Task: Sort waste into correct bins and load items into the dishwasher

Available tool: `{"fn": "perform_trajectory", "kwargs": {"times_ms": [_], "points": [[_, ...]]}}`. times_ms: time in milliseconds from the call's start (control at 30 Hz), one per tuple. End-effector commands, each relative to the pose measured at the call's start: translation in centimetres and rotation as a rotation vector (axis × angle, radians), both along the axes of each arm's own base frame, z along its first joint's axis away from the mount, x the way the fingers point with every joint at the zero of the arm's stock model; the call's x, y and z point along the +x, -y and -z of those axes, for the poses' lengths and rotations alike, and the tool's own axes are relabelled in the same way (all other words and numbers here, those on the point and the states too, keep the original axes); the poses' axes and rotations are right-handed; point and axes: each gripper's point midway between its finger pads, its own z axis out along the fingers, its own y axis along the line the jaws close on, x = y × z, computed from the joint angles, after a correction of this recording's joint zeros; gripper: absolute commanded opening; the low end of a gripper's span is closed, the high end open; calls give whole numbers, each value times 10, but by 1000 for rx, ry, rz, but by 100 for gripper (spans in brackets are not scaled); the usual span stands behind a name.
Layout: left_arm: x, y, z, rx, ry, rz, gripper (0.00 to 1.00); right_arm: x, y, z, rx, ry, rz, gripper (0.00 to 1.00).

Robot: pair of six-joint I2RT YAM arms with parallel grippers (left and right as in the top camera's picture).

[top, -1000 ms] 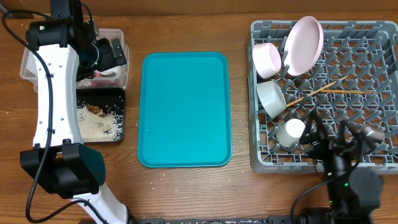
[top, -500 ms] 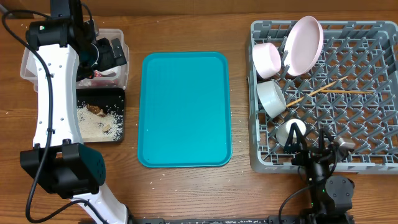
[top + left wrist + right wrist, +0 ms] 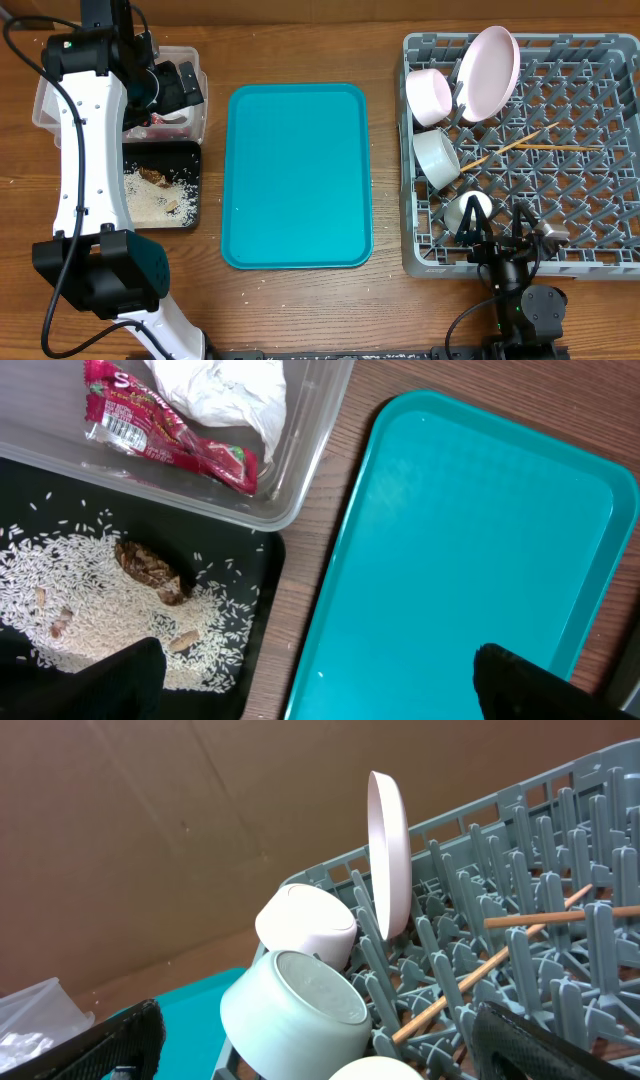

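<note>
In the left wrist view the clear tub (image 3: 305, 460) holds the red wrapper (image 3: 160, 430) and white tissue (image 3: 225, 388). The black tray (image 3: 258, 622) holds rice (image 3: 80, 595) and a brown scrap (image 3: 150, 568). My left gripper (image 3: 310, 690) is open and empty above the gap between the black tray and the teal tray; overhead it sits by the tub (image 3: 172, 85). The dish rack (image 3: 600, 230) holds the plate (image 3: 488, 68), white bowl (image 3: 430, 95), grey bowl (image 3: 437, 157), cup (image 3: 472, 210) and chopsticks (image 3: 535, 144). My right gripper (image 3: 503, 235) is open and empty at the rack's front edge, just right of the cup.
The teal serving tray (image 3: 297, 175) lies between the bins and the rack, with only a few grains on it. My left arm (image 3: 90, 170) stretches along the table's left side over the bins. The right wrist view shows the rack's upright pegs (image 3: 520, 870) and the plate (image 3: 388, 855) on edge.
My right gripper has drawn back toward the front edge of the rack and settled there. The left arm and all objects have not moved.
</note>
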Motion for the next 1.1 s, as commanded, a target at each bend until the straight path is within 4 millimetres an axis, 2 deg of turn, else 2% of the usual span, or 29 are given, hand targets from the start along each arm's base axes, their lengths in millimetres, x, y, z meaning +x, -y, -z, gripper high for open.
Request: {"fn": "perform_trajectory", "kwargs": {"times_ms": [0, 567, 667, 767, 867, 933, 1067], "points": [[0, -1, -14, 6, 38, 8, 100, 0, -2, 1, -10, 7, -11, 100], [0, -2, -14, 8, 39, 7, 100, 0, -2, 1, -10, 6, -11, 100], [-3, 2, -26, 11, 68, 16, 100, 0, -2, 1, -10, 6, -11, 100], [-11, 18, -52, 17, 134, 51, 100, 0, -2, 1, -10, 6, -11, 100], [-30, 39, -79, 28, 208, 104, 100, 0, -2, 1, -10, 6, -11, 100], [-52, 39, -88, 87, 227, 112, 100, 0, -2, 1, -10, 6, -11, 100], [-101, 32, -80, 146, 231, 103, 100, 0, -2, 1, -10, 6, -11, 100]]}}
